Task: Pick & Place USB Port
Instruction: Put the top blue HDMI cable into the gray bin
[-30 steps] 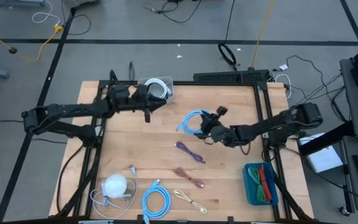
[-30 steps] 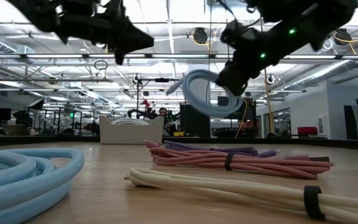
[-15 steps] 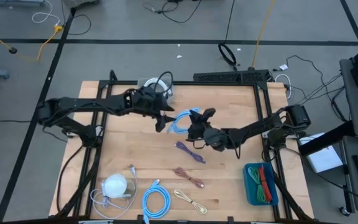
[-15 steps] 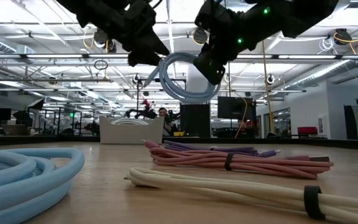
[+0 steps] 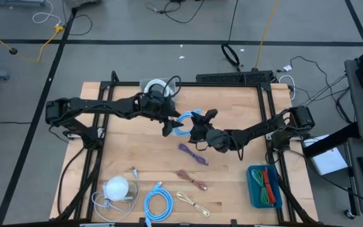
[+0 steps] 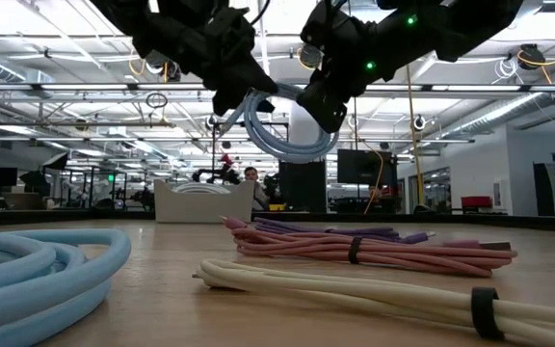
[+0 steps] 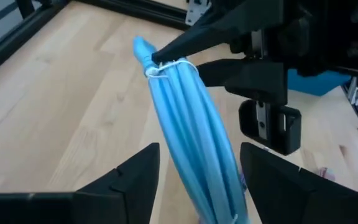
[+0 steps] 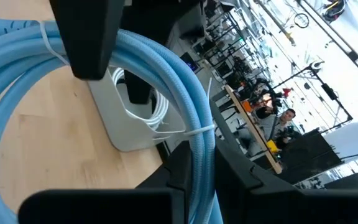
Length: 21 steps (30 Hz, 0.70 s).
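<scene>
Our left gripper (image 7: 194, 177) stands spread wide, its fingers either side of the blue cable coil (image 7: 188, 118) but not yet closed on it. Just past it, our right gripper (image 5: 197, 129) is clenched on the coil's far loop, holding it in the air above the table (image 5: 131, 151). We judge the coil light, springy and floppy; best taken near its white tie (image 7: 165, 66), where the loops stay bundled.

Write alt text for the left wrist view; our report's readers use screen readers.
A coiled blue cable hangs above a wooden table, held at its tied end by the right end effector. The left end effector has its fingers open on either side of the coil.
</scene>
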Tool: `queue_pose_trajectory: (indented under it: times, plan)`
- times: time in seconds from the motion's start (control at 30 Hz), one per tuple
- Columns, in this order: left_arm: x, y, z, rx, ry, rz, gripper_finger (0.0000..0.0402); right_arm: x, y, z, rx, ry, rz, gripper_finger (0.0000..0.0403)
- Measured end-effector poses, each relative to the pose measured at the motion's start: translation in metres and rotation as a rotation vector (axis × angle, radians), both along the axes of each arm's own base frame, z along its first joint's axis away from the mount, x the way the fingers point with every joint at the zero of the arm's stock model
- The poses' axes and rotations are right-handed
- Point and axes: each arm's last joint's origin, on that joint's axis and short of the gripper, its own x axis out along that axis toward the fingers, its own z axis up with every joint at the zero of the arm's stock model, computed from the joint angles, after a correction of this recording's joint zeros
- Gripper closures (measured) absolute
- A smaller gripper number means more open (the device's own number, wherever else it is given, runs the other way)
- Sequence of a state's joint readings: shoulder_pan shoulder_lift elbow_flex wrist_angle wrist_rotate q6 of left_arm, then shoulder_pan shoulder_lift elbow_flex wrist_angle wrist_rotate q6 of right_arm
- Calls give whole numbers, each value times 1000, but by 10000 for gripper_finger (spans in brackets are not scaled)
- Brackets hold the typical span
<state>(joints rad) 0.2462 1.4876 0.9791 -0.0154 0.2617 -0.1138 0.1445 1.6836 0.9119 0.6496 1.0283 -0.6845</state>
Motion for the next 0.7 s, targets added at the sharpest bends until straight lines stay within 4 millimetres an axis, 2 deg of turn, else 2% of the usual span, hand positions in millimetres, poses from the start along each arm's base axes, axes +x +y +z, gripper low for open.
queue_pose_trajectory:
  times: [0.13,0.23,0.27,0.3,0.4,0.5,0.6,0.7]
  plan:
    - [4,1,-6,-17,8,10,208,0,-2,0,13,-10,2,368]
    - [4,3,-7,-32,18,29,291,0,-2,-2,14,-3,11,361]
    - [2,4,-8,-27,32,40,332,0,-2,-2,18,-6,21,349]
    - [1,6,-7,-15,38,46,357,0,0,-1,25,-17,29,333]
    - [-4,14,-5,9,54,126,360,0,9,2,34,-56,58,284]
    - [-18,27,0,62,105,225,360,-2,23,5,17,-54,103,246]
    - [-34,41,6,96,155,343,360,-7,37,16,2,-86,143,223]
    - [-44,54,15,120,122,410,360,-15,48,29,-2,-108,179,213]
